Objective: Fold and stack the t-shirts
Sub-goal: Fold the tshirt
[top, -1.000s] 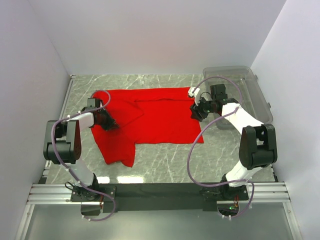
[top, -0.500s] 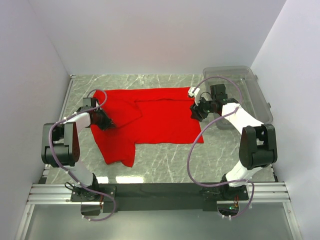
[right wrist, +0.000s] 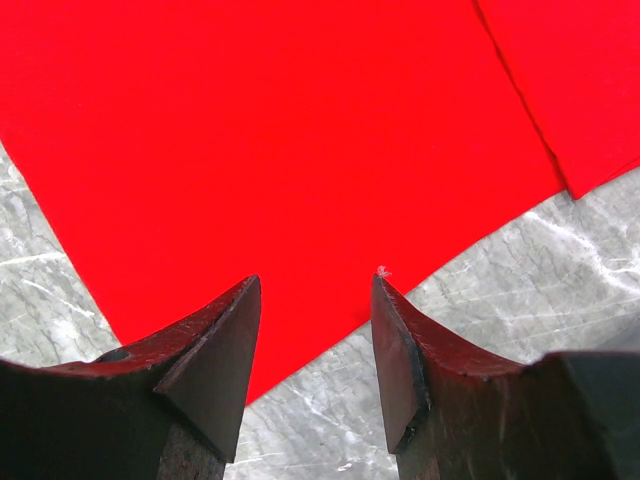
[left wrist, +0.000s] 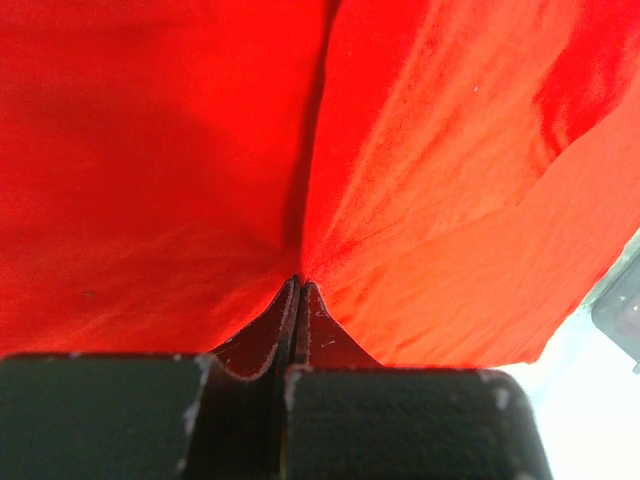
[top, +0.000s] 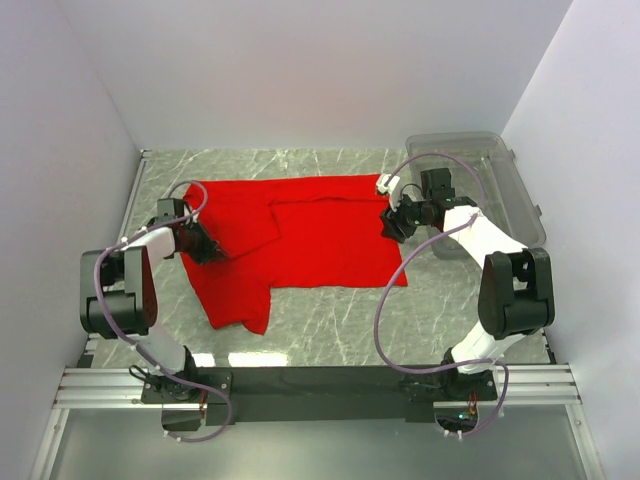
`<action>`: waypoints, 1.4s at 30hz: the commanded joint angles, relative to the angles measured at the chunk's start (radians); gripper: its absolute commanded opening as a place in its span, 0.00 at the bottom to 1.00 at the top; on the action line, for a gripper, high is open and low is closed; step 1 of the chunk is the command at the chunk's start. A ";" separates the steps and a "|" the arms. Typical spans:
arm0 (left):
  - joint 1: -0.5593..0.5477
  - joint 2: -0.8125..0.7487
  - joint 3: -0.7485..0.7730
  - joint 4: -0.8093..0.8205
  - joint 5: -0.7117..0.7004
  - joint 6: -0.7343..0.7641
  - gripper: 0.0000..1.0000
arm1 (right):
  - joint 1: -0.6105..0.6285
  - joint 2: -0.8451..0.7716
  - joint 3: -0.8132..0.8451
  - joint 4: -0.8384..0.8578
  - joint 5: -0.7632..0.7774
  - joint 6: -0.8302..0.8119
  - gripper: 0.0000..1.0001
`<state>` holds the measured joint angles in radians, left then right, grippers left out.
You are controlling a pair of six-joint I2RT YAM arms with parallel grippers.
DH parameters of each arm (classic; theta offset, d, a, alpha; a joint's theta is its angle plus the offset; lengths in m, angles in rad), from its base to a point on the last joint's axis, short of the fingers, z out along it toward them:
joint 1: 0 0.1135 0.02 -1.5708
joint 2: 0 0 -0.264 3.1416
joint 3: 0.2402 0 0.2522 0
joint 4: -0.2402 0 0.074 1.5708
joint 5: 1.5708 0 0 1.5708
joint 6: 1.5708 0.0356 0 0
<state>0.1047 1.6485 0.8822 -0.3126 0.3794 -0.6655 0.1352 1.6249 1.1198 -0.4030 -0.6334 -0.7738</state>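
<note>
the shirt (top: pixel 310 235) lies spread on the marble table (top: pixel 340 330), red and mostly flat, filling the middle from left to right. its right edge ends just left of the clear bin (top: pixel 500 160), which sits in the far right corner. none of the cloth is in the bin. on the left side 1 flap lies folded over the body, with a diagonal crease running from the far edge toward the middle. a narrower part of the shirt reaches out toward the near edge on the left.

my left gripper (left wrist: pixel 298 285) is clenched on the shirt at the near edge of the folded flap. in the left wrist view the 2 fingers meet tip to tip and the cloth puckers into folds right at that point, so red fabric is pinched between them. from above, that arm is bent far out to the left, with its wrist low over the cloth.

my right gripper (right wrist: pixel 315 285) is released, its jaws standing apart with nothing between them. it hangs over the shirt's right edge, where the right wrist view shows red cloth and grey marble meeting. its tips sit above the fabric, not touching it. the right forearm crosses the near left corner of the bin.
</note>
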 commanded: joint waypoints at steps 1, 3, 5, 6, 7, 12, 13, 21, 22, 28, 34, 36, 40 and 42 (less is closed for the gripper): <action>0.021 -0.049 0.001 -0.016 0.007 0.024 0.01 | 0.007 -0.042 -0.005 0.033 -0.023 0.011 0.55; 0.023 -0.041 0.009 -0.017 0.012 0.027 0.01 | 0.006 -0.042 -0.008 0.035 -0.023 0.013 0.55; 0.024 -0.032 0.023 -0.023 0.015 0.030 0.01 | 0.007 -0.042 -0.005 0.033 -0.023 0.013 0.55; 0.023 -0.027 0.024 -0.023 0.016 0.030 0.01 | 0.007 -0.042 -0.006 0.036 -0.022 0.013 0.55; 0.024 -0.027 0.030 -0.026 0.021 0.032 0.02 | 0.007 -0.043 -0.008 0.036 -0.022 0.011 0.55; 0.027 -0.050 0.035 -0.039 0.012 0.044 0.18 | 0.006 -0.045 -0.008 0.029 -0.026 0.004 0.55; 0.030 -0.068 0.034 -0.040 0.004 0.047 0.36 | 0.006 -0.048 -0.006 0.024 -0.032 -0.005 0.55; 0.058 -0.470 0.074 -0.104 -0.294 0.144 0.99 | 0.010 -0.080 0.014 -0.160 -0.098 -0.322 0.56; 0.062 -0.510 0.054 -0.118 -0.354 0.123 1.00 | 0.010 -0.086 0.014 -0.192 -0.127 -0.375 0.56; 0.173 -0.716 -0.100 -0.186 -0.275 -0.061 0.90 | 0.012 -0.141 -0.067 -0.430 -0.146 -0.821 0.57; 0.182 -0.728 -0.221 -0.281 -0.188 -0.143 0.92 | 0.035 -0.174 -0.144 -0.415 -0.062 -0.848 0.60; 0.182 -0.742 -0.265 -0.280 -0.186 -0.170 0.91 | 0.047 -0.184 -0.169 -0.387 -0.035 -0.829 0.61; 0.182 -0.670 -0.273 -0.298 -0.174 -0.201 0.89 | 0.078 -0.192 -0.221 -0.304 -0.006 -0.742 0.61; 0.182 -0.609 -0.264 -0.316 -0.217 -0.203 0.88 | 0.080 -0.183 -0.222 -0.286 -0.003 -0.726 0.61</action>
<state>0.2829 0.9939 0.5972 -0.6109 0.1780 -0.8333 0.2031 1.4742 0.9005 -0.7513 -0.6544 -1.5372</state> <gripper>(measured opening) 0.884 0.606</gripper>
